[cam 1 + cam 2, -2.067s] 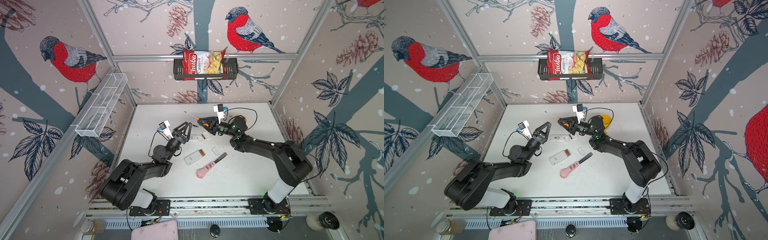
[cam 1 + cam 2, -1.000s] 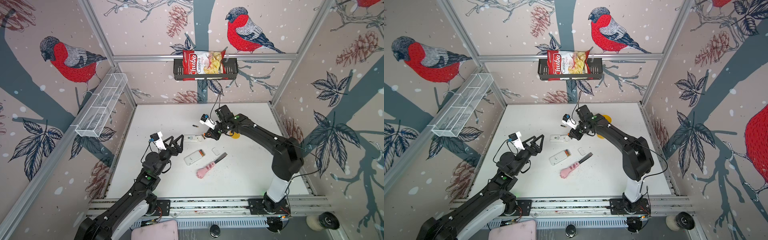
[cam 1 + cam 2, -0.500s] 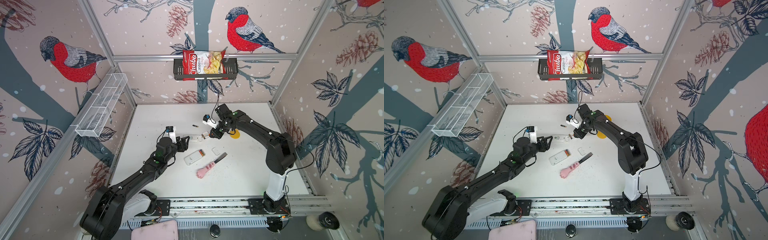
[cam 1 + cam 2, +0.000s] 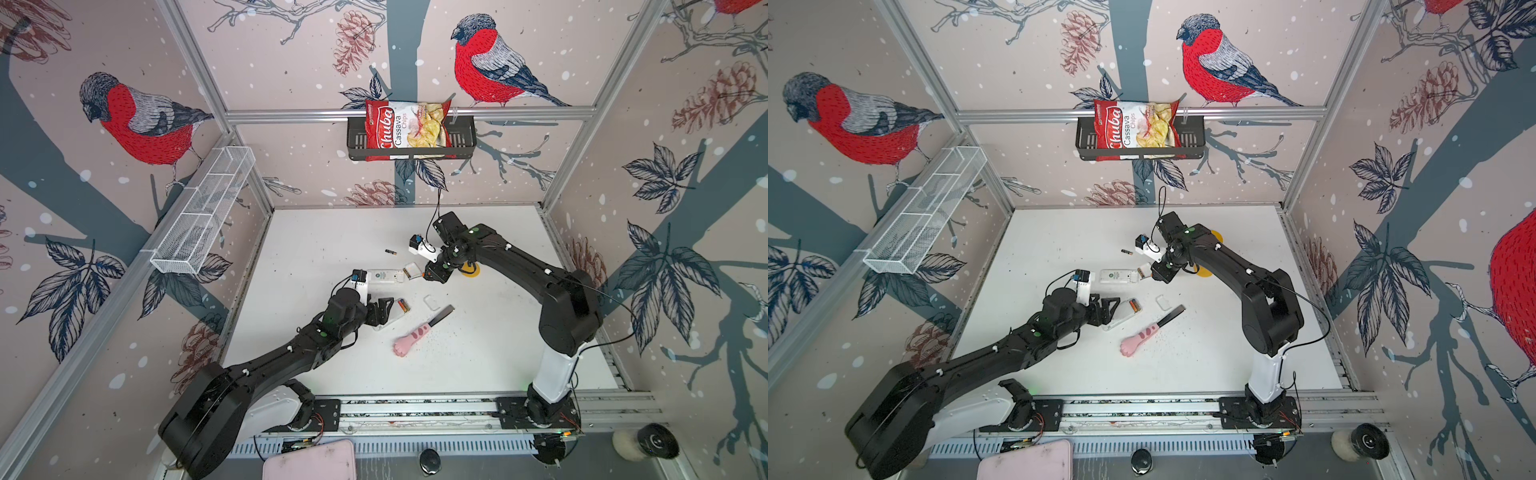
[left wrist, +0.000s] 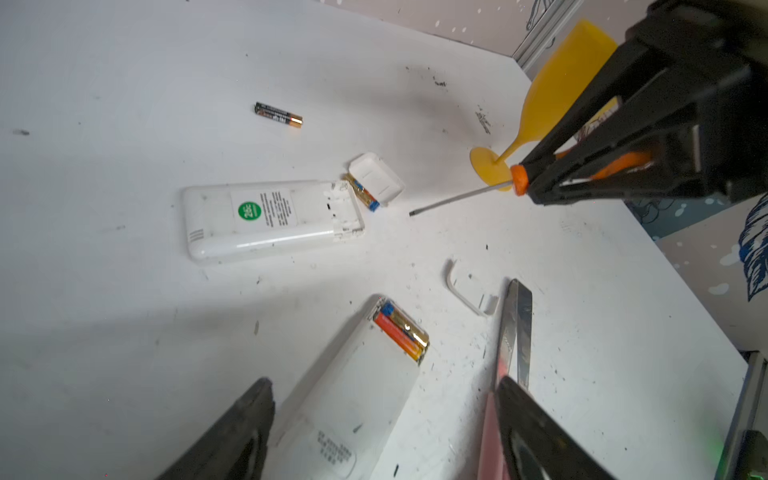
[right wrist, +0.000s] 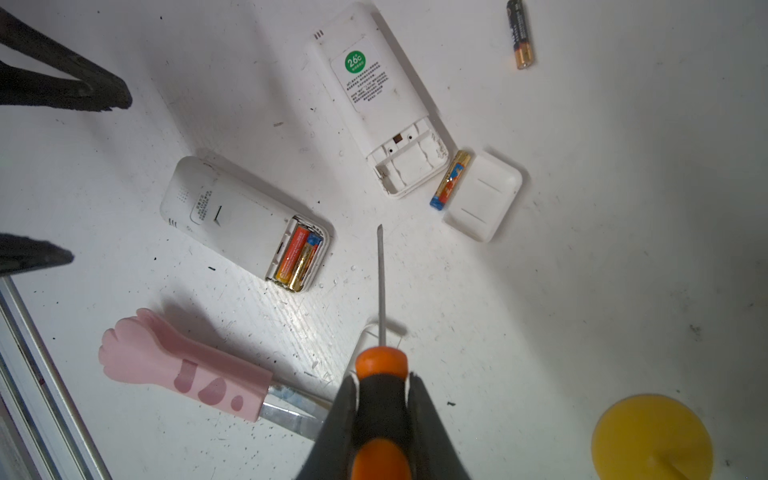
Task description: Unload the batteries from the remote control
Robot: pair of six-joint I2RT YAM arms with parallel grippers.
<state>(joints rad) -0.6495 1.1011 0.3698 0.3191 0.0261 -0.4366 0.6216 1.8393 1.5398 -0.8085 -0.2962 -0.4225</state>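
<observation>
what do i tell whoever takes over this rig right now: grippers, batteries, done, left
Grippers: left gripper open, jaws either side of the near remote, not clamped. right gripper shut on the screwdriver.
Done: far remote is emptied. The gold-and-blue battery lies beside its open end; the black battery lies loose farther off.
Left: two batteries sit in the near remote's open bay. Get them out.

In the left wrist view, the nearer remote control is cut off.
</observation>
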